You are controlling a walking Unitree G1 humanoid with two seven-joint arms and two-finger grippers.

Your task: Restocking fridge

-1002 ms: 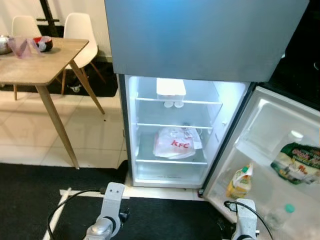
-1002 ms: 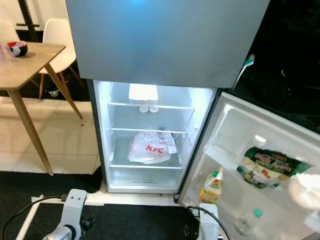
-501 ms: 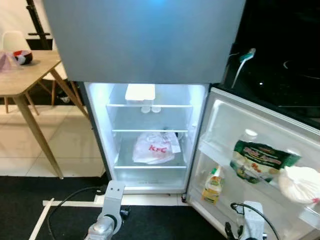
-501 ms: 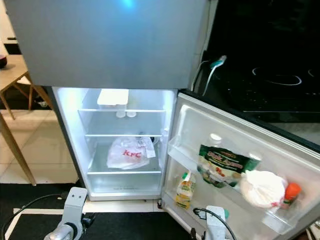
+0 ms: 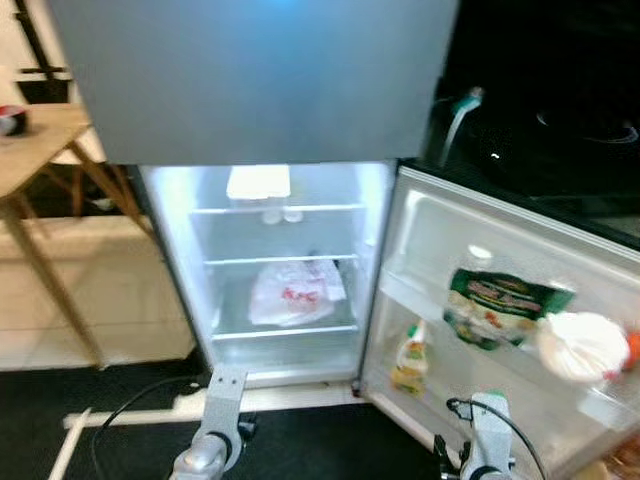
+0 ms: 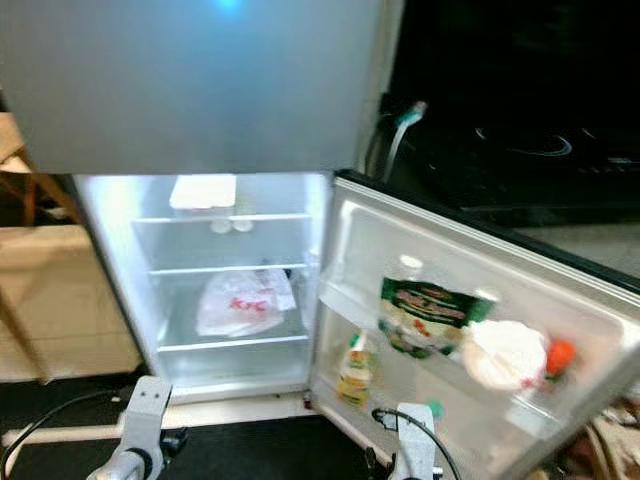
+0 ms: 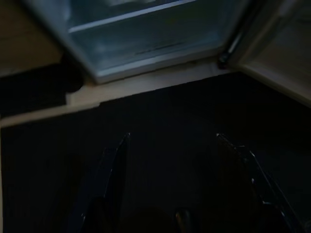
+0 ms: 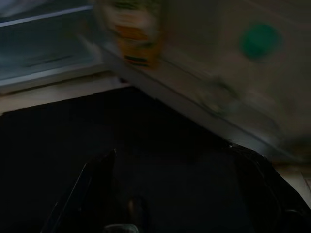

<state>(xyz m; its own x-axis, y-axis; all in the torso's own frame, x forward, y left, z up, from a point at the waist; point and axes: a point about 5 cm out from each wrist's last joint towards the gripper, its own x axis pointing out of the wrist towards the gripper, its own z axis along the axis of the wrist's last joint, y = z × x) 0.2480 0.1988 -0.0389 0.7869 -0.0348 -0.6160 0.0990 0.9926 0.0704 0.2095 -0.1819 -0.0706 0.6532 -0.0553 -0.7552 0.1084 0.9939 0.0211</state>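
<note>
The fridge [image 5: 250, 80] stands with its lower door [image 5: 500, 240] swung out to my right and its inside lit. A white box [image 5: 258, 182] sits on the top shelf, and a white KFC bag [image 5: 293, 293] lies two shelves below. The door racks hold a green packet [image 5: 497, 305], a white bag [image 5: 580, 347] and a yellow bottle [image 5: 410, 358]. Both arms hang low over the black mat. My left gripper [image 7: 180, 179] is open and empty. My right gripper [image 8: 180, 194] is also open and empty, near the door's foot and a green-capped bottle [image 8: 260, 41].
A wooden table [image 5: 30, 150] stands at the left on pale tiles. A black counter with a hob [image 5: 560, 130] runs behind the open door, and a teal-handled brush [image 5: 460, 108] sticks up at its edge. A cable [image 5: 130, 410] loops from my left arm above the black mat [image 5: 320, 450].
The camera has swung to the right: the fridge and table slid left in the picture and more of the door racks and counter came in. The arms still hang low.
</note>
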